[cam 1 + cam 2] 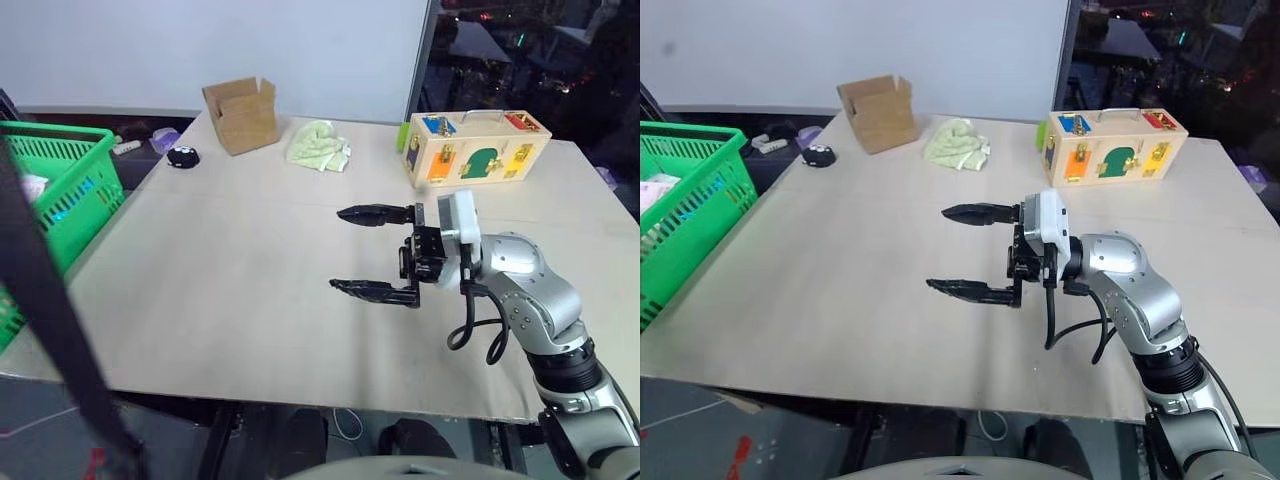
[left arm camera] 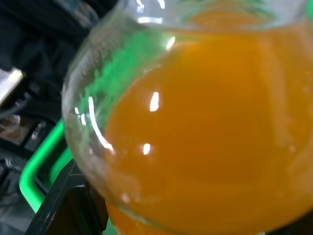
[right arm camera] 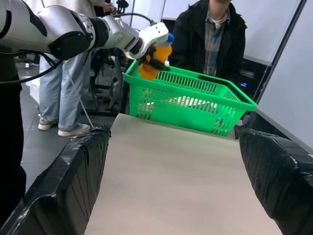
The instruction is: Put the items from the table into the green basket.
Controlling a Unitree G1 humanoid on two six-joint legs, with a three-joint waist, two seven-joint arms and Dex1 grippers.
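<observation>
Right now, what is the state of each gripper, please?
Left gripper: closed on the orange-drink bottle, held above the green basket.
Right gripper: open, holding nothing, over the table.

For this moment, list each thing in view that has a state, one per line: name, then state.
orange-drink bottle: blue cap on, held in the left gripper above the basket's rim.
left gripper: shut on the bottle.
right gripper: open, empty, over the table.
green basket: upright beside the table, something pale lying inside.
cardboard box: top flaps open.
wooden latch box: closed, standing on the table.
green cloth: crumpled.
</observation>
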